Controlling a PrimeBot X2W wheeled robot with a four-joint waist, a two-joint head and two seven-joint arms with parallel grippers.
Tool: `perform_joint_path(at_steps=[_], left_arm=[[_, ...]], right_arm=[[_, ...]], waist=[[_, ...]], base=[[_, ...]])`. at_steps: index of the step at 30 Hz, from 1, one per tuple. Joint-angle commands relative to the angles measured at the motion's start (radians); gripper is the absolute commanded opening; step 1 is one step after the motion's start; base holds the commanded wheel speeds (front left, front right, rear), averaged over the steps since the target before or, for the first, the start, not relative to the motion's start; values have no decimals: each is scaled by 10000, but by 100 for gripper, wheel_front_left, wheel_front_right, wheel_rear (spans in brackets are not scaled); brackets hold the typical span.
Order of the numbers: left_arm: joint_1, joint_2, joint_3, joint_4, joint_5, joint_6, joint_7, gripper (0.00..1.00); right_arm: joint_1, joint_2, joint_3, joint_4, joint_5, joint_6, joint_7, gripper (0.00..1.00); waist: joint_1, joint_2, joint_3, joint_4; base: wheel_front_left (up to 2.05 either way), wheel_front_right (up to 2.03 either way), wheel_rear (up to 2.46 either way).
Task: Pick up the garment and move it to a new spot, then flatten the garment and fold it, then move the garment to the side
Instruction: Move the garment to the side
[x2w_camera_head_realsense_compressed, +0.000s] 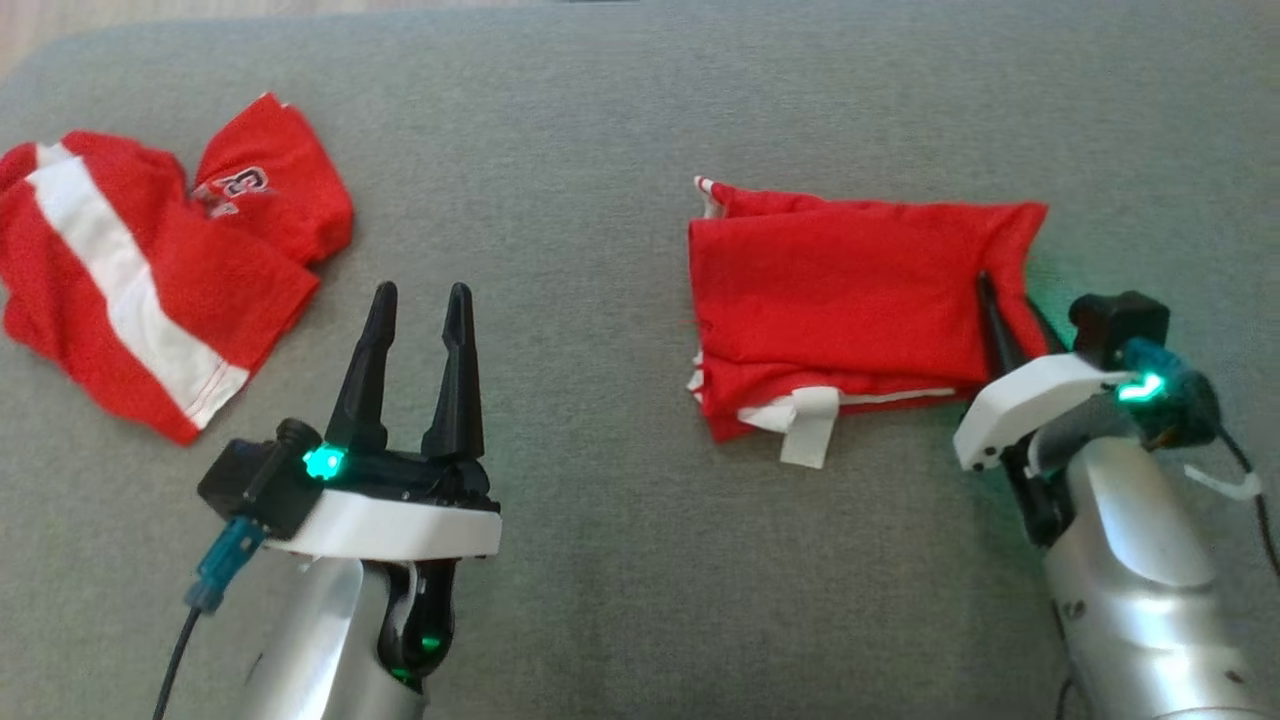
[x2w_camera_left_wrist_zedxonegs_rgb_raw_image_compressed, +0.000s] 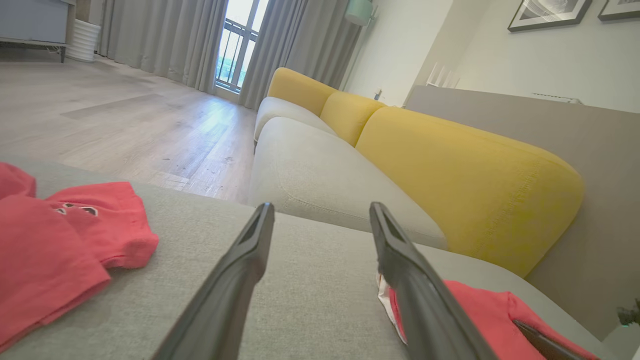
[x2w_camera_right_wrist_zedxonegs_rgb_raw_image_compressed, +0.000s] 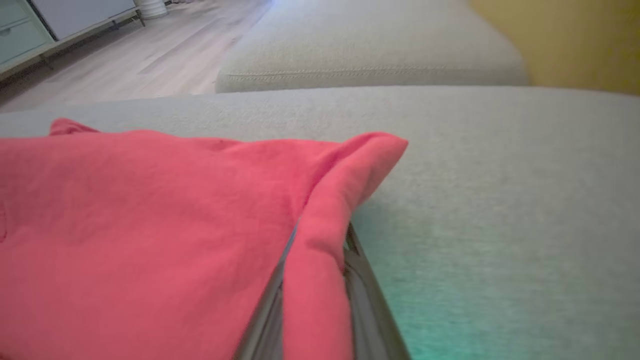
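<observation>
The garment (x2w_camera_head_realsense_compressed: 840, 300) is red with white trim and lies folded into a rectangle on the grey cushion, right of centre. My right gripper (x2w_camera_head_realsense_compressed: 1005, 300) is at its right edge, shut on a raised fold of the cloth. In the right wrist view the red garment (x2w_camera_right_wrist_zedxonegs_rgb_raw_image_compressed: 150, 225) rises between the two fingers of that gripper (x2w_camera_right_wrist_zedxonegs_rgb_raw_image_compressed: 322, 235), which pinch it from both sides. My left gripper (x2w_camera_head_realsense_compressed: 418, 300) hovers open and holds nothing, left of the garment and apart from it. Between its spread fingers the left gripper (x2w_camera_left_wrist_zedxonegs_rgb_raw_image_compressed: 321, 207) shows bare cushion, with the garment (x2w_camera_left_wrist_zedxonegs_rgb_raw_image_compressed: 480, 310) at lower right.
A second red garment (x2w_camera_head_realsense_compressed: 130, 270) with a white stripe lies crumpled at the far left, also in the left wrist view (x2w_camera_left_wrist_zedxonegs_rgb_raw_image_compressed: 50, 250). The grey cushion (x2w_camera_head_realsense_compressed: 600, 150) ends at the top. Beyond it are a sofa with yellow backs (x2w_camera_left_wrist_zedxonegs_rgb_raw_image_compressed: 450, 165) and a wooden floor (x2w_camera_left_wrist_zedxonegs_rgb_raw_image_compressed: 125, 115).
</observation>
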Motion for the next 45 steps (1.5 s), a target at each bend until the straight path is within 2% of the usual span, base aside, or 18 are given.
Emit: perform_joint_path(at_steps=[1,5,13,16,19,23,28,29,30,31,32,39,45], left_arm=[[-331,106,279,-381,85,15,-51,100],[-433,125,253,-506,164,15,-51,100],[-718,169,6,-736,254,15,-51,100],[-834,219,-31,-749,210,15,-51,100],[-943,258,-49,-741,164,15,-51,100],[-1013,273,-41,-720,128,15,-51,100],[-1050,271,-47,-651,108,15,-51,100],[-1052,266,-61,-629,105,15,-51,100],[-1050,262,-75,-608,99,15,-51,100],[-1042,259,-86,-587,91,15,-51,100],[-1029,260,-86,-565,82,15,-51,100],[-790,251,57,-472,49,15,-51,100],[-357,170,350,-520,34,15,-51,100]], right_arm=[[-458,-220,156,-504,-126,-7,-76,0],[-506,-1361,275,-1075,-101,-7,151,0],[-619,-4303,369,-1364,486,-7,720,0],[-730,-5111,218,-1181,511,-7,778,0],[-917,-5608,-38,-941,429,-7,807,0],[-1012,-5824,-285,-909,210,-7,730,0],[-1265,-5743,-531,-828,-14,-7,746,0],[-1312,-5683,-643,-791,-30,-7,722,12],[-1342,-5602,-705,-762,-30,-7,694,18],[-1348,-5539,-728,-756,-56,-7,637,49],[-1353,-5459,-772,-735,-53,-7,606,100],[-1236,-4795,-905,-1041,125,-7,84,100],[-782,-3613,-613,-2000,487,-7,-265,100]], waist=[[0,0,-39,-158],[0,0,43,-325],[0,0,644,-263],[0,0,876,-168],[0,0,1052,-75],[0,0,1142,-9],[0,0,1160,22],[0,0,1134,25],[0,0,1093,28],[0,0,1040,26],[0,0,977,17],[0,0,357,-78],[0,0,-499,-158]], base=[[0,0,0],[0,0,0],[0,0,0],[0,0,0],[0,0,0],[0,0,0],[0,0,0],[0,0,0],[0,0,0],[0,0,0],[0,0,0],[0,0,0],[0,0,0]])
